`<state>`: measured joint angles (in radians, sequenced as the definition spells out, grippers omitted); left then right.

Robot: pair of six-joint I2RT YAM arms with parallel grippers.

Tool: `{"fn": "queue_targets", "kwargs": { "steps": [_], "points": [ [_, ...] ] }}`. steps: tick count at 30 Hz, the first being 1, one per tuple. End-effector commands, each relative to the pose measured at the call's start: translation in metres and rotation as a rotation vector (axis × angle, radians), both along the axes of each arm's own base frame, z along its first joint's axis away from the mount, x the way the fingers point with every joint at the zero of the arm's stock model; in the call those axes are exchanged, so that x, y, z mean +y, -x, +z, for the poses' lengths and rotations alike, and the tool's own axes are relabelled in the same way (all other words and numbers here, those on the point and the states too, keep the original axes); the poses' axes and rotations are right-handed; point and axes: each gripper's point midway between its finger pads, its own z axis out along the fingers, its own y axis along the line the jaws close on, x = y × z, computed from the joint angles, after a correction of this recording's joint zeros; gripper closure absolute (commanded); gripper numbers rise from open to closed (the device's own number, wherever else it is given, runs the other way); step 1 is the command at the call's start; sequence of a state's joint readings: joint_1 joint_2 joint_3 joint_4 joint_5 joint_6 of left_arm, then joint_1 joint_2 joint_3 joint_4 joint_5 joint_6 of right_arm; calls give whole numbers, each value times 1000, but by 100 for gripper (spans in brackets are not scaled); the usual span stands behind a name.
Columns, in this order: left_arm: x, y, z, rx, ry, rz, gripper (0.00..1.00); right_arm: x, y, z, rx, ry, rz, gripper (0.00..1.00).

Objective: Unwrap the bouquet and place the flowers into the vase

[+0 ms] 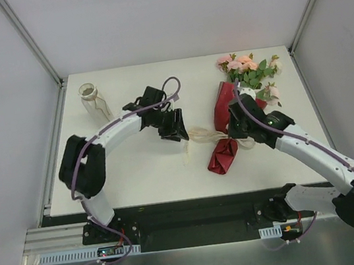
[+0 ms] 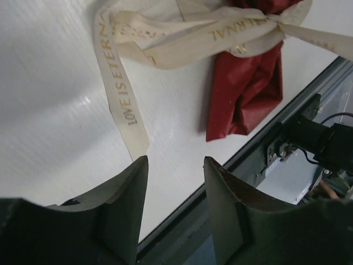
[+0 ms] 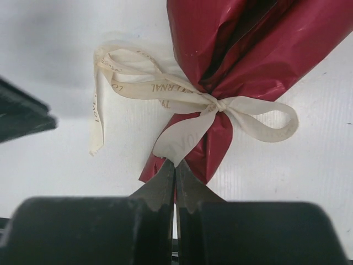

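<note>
The bouquet (image 1: pixel 237 97) lies on the white counter (image 1: pixel 143 171) right of centre. Its pink and cream flowers (image 1: pixel 247 68) point to the far right corner, and its twisted foot points toward the near edge. Dark red paper (image 3: pixel 248 44) wraps the stems. A cream ribbon (image 3: pixel 165 88) with gold lettering is tied in a bow around the narrow part of the wrap. One loop of the bow lies to the right, and loose tails trail left across the counter.

The right gripper (image 3: pixel 175 165) sits at the near side of the knot. Its jaws are pressed together, and the end of one short ribbon tail appears to be caught at their tips. The left gripper (image 2: pixel 175 160) hangs over the middle of the counter, left of the bouquet. Its jaws stand moderately apart with nothing between them. In the left wrist view, the end of a long ribbon tail lies just beyond one fingertip.

The vase (image 1: pixel 92 100), clear glass with a narrow neck, stands upright at the far left of the counter, well apart from the bouquet and the right arm.
</note>
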<state>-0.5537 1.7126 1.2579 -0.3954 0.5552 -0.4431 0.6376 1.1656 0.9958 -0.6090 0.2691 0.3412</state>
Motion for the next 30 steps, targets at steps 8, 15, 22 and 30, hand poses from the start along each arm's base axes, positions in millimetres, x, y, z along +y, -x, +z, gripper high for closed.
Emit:
{"fn": "queue_targets", "kwargs": {
  "steps": [8,15,22,30],
  "points": [
    [-15,-26,-94,170,-153,50,56,-29,10,51,-165,35,11,100],
    [-25,-9,-106,222,-158,0,44,-41,9,88,-250,16,-40,99],
    [-9,-22,-120,126,-307,37,64,-48,10,109,-298,-3,-74,100],
    [6,-36,-121,32,-431,40,91,-66,14,153,-411,-26,-134,100]
  ]
}}
